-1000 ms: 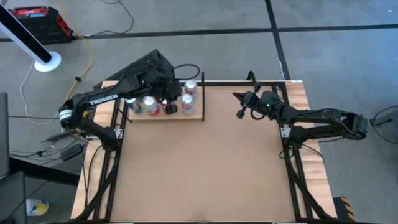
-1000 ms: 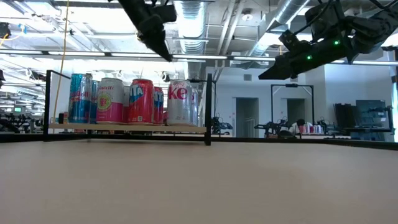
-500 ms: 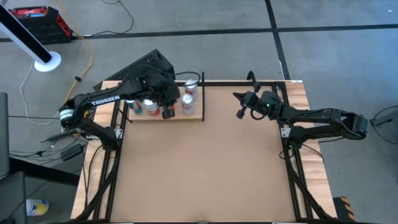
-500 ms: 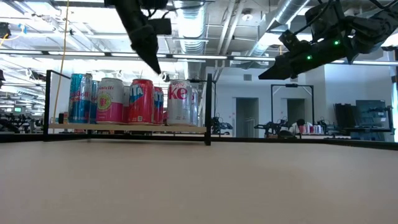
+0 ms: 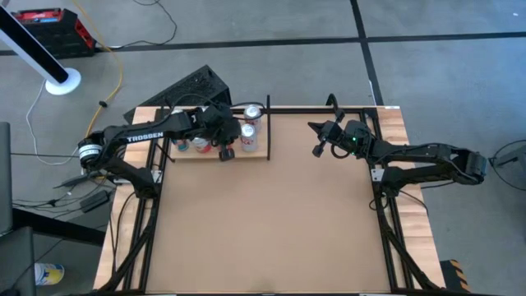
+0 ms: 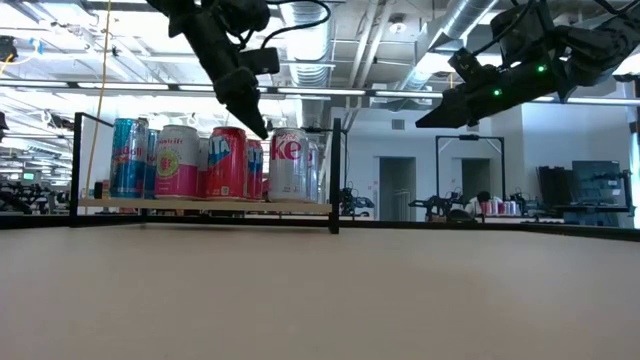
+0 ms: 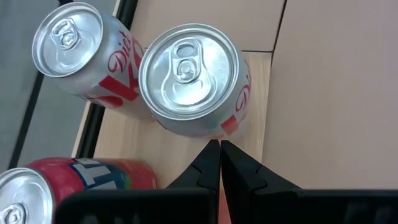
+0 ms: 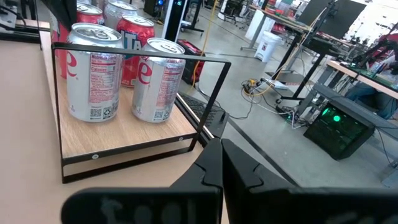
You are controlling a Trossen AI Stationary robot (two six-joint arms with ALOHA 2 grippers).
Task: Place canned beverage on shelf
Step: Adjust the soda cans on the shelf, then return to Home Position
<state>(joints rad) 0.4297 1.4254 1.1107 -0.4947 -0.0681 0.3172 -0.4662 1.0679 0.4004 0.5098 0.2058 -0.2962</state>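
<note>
Lowered since earlier, the left gripper (image 7: 219,148), fingers pressed together, hangs just beside an upright silver can (image 7: 189,79), long axis vertical, on the pale-wood shelf (image 7: 258,124). Right gripper (image 8: 221,147) waits, pressed together.

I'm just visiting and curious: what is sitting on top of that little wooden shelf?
Upright drink cans stand on the shelf: two silver cans, a red can, a pink one, a blue one. The left gripper covers part, so no exact count.

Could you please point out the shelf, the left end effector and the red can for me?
shelf (image 8: 124,138): right wrist view, bare pale-wood panel in front of the silver cans.
left end effector (image 7: 219,148): left wrist view, the shut fingertips.
red can (image 6: 228,162): low view, middle of its side wall.
</note>
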